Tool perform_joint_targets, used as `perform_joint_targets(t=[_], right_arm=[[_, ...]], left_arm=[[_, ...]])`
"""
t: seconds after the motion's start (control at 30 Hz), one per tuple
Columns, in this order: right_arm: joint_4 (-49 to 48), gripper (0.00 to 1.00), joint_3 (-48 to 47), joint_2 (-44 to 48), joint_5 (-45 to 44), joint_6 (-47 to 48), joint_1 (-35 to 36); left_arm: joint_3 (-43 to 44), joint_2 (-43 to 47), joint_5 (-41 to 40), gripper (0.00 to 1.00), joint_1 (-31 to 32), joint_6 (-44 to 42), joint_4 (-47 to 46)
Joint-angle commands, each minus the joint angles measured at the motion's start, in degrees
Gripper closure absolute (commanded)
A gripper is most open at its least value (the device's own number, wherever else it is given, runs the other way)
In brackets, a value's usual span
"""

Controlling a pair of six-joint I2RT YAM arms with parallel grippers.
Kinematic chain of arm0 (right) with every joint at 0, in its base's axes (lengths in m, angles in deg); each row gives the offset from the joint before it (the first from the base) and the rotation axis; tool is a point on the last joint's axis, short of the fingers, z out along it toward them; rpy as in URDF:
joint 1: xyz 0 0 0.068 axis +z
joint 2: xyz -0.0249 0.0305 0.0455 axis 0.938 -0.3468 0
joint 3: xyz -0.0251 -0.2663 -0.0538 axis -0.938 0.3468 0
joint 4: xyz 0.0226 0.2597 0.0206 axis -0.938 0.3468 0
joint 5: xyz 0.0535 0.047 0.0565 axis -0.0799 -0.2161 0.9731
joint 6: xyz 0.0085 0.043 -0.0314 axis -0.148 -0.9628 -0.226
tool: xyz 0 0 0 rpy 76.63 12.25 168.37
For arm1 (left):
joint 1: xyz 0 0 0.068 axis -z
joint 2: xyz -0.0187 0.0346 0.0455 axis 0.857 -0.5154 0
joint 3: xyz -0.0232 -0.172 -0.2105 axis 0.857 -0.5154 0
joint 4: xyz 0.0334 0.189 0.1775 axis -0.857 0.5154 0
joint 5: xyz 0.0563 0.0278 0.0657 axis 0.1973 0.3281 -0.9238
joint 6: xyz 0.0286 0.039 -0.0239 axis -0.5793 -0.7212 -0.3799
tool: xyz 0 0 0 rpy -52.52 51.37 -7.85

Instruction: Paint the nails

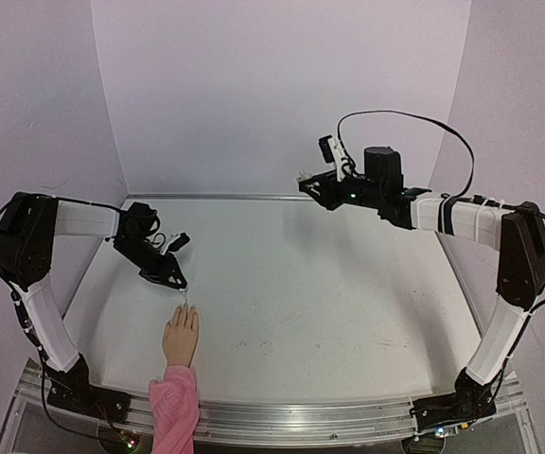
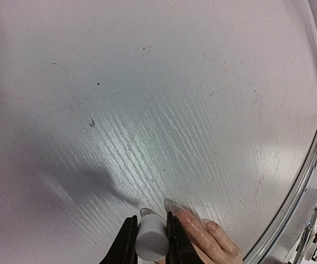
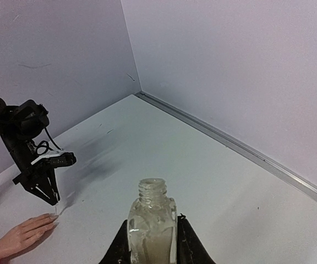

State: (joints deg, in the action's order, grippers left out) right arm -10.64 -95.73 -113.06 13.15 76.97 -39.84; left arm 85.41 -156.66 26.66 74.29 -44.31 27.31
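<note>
**Left gripper** (image 2: 150, 223): clamped on the white brush cap (image 2: 151, 246), with the brush end lowered at the fingertips.
**Mannequin hand** (image 1: 181, 336): laid back-up at the near left of the table (image 1: 329, 284); pink sleeve (image 1: 173, 407) over the near edge.
**Nails** (image 2: 171, 205): just beside the cap; no colour can be made out on them. The step in hand is judged to be brushing.
**Right gripper** (image 3: 153, 234): clamped on the open clear bottle (image 3: 152, 206), raised well apart.
**Next move:** light, short strokes are called for, one nail at a time.

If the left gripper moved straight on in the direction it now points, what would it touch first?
Most likely the left gripper meets the fingertips of the flesh-coloured mannequin hand: the small white cylindrical cap it grips aims there. Depth is unclear; the white table may come first.
</note>
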Motion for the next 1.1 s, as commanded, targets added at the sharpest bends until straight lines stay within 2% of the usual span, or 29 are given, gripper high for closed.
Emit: perform_joint_targets(t=[0.0, 0.3, 1.07], right_arm=[[-4.31, 1.00, 0.24, 2.05, 1.15, -0.77, -0.19], [-4.76, 1.00, 1.05, 2.67, 1.00, -0.80, -0.21], [-5.11, 1.00, 0.81, 2.81, 0.47, -0.87, -0.17]], left_arm=[[-1.00, 4.77, 0.26, 1.00, -0.27, 0.25, 0.71], [-2.85, 4.98, 0.28, 1.00, 0.12, 0.24, 1.53], [-0.20, 0.85, 1.64, 1.00, 0.50, -0.52, 0.37]])
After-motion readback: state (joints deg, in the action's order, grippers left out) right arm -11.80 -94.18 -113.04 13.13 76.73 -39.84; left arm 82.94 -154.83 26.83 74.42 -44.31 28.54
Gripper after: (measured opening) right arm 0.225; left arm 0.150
